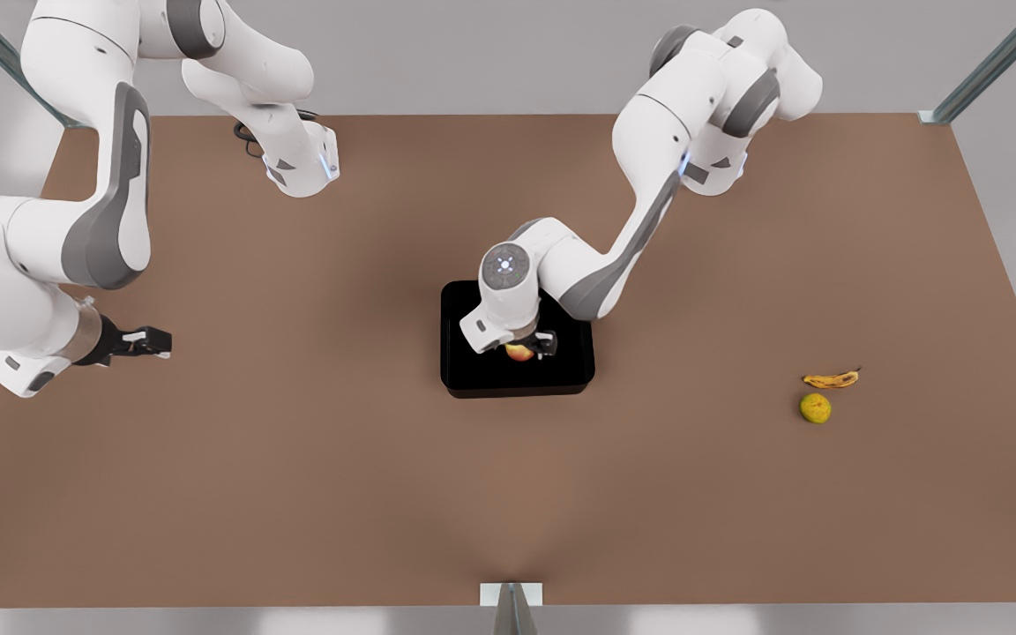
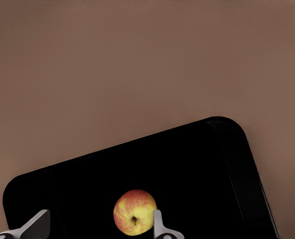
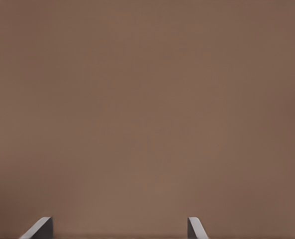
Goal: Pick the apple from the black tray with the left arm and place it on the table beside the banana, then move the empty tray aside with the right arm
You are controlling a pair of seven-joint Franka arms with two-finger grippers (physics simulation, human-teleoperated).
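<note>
The black tray (image 1: 474,381) lies in the middle of the brown table (image 1: 314,494). On it rests the apple (image 1: 519,354), red and yellow. My left gripper (image 1: 533,345) hangs low over the tray, right at the apple. In the left wrist view the apple (image 2: 134,217) lies on the tray (image 2: 197,164) between the spread fingers of the left gripper (image 2: 98,221), close to one fingertip (image 2: 157,220); the gripper is open. The banana (image 1: 831,380) lies far off at the front view's right. My right gripper (image 1: 152,341) waits open above bare table at the front view's left.
A plain yellow-green round fruit (image 1: 815,407) sits just in front of the banana. The right wrist view has brown tabletop (image 3: 147,109) beyond the open right gripper (image 3: 118,225). Metal frame posts stand at the table's corners and front edge (image 1: 511,608).
</note>
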